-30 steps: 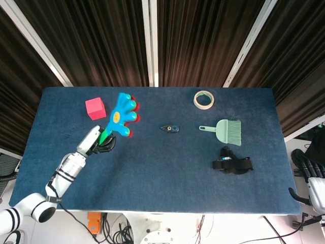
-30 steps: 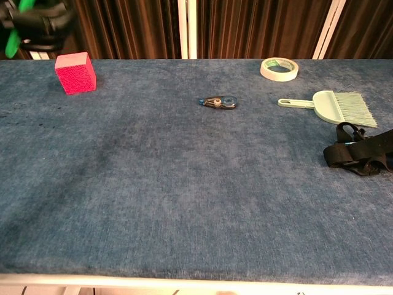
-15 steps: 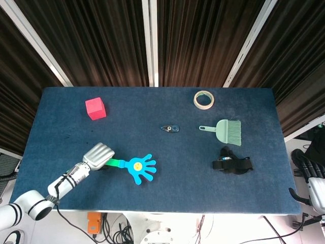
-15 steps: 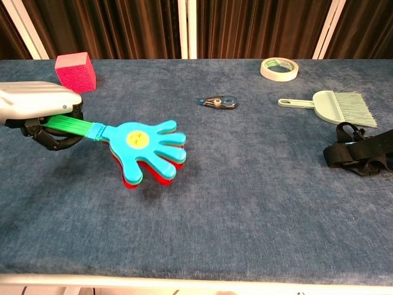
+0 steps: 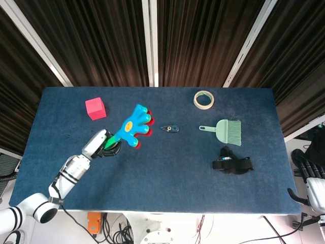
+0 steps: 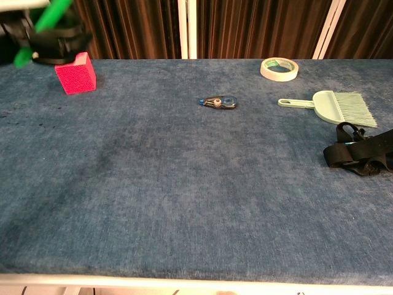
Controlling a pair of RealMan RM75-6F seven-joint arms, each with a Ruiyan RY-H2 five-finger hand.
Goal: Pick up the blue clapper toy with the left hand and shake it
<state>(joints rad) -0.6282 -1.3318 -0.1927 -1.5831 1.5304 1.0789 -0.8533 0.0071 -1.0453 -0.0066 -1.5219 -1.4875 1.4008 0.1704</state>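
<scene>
My left hand (image 5: 101, 145) grips the green handle of the blue clapper toy (image 5: 134, 125), whose hand-shaped paddle with red under-layers is raised and points up and to the right in the head view. In the chest view only the green handle (image 6: 44, 26) and my dark left hand (image 6: 52, 44) show at the top left corner; the paddle is out of frame. My right hand (image 5: 310, 175) rests off the table's right edge, its fingers hard to make out.
A pink cube (image 5: 95, 108) sits at the back left, close to the toy. A small tape dispenser (image 5: 170, 128) lies mid-table, a tape roll (image 5: 203, 99) at the back, a green brush (image 5: 226, 130) and black strap (image 5: 232, 162) on the right.
The toy swung down flat over the table half a second ago and has swung back up now, paddle raised toward the back. The left hand kept hold of the handle throughout.
</scene>
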